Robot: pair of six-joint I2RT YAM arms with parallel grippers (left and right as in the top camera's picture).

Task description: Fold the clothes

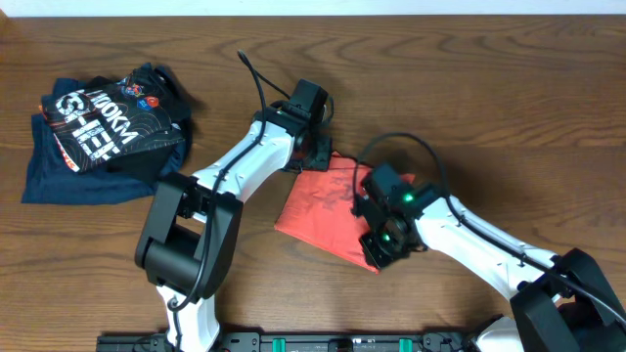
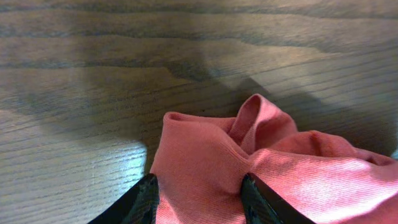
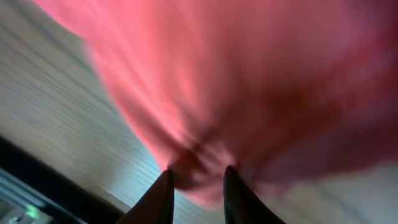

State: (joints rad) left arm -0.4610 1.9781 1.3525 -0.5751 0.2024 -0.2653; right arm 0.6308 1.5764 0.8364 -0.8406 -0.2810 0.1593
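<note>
The clothes (image 1: 321, 207), a coral-red shirt, lie partly folded on the wooden table at the centre. My left gripper (image 1: 314, 156) sits at the shirt's far left corner. In the left wrist view its two dark fingers (image 2: 147, 202) stand apart with a thick fold of the shirt (image 2: 298, 174) filling the gap and creasing at the right one, so my left gripper (image 2: 202, 200) is still part open around it. My right gripper (image 1: 376, 254) is at the shirt's near right edge. In the blurred right wrist view my right gripper (image 3: 196, 193) pinches a bunch of the red cloth (image 3: 249, 74).
A pile of navy and black garments with white lettering (image 1: 103, 132) lies at the far left of the table. A black rail (image 1: 342, 342) runs along the table's front edge. Bare wood (image 2: 93, 74) lies beyond the shirt's fold.
</note>
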